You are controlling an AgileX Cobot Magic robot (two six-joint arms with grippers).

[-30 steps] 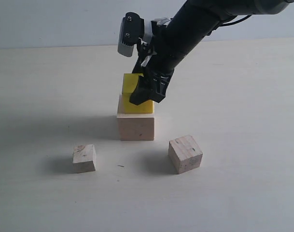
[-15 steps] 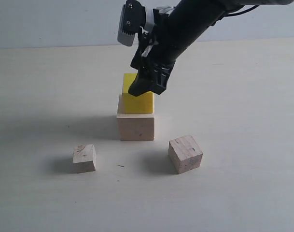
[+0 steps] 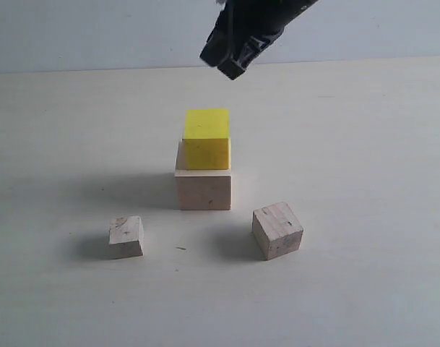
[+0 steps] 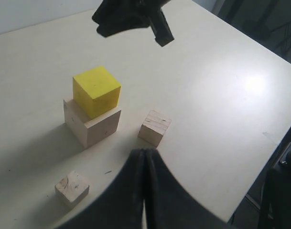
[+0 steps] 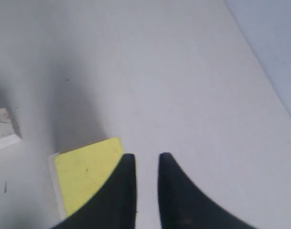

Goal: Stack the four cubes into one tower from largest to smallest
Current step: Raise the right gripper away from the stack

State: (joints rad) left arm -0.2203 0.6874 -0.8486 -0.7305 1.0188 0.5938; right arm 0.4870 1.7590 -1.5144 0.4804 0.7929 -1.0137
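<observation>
On the table [image 3: 364, 217], two tiers are standing: the yellow cube [image 3: 206, 139] is sitting on the pale wood cube [image 3: 204, 189], while the greyish cube [image 3: 277, 230] and the smallest cube [image 3: 126, 236] are lying in front, unstacked. Above, the right gripper [image 3: 221, 63] is hovering empty, its jaws seemingly narrowed to a slit.
</observation>
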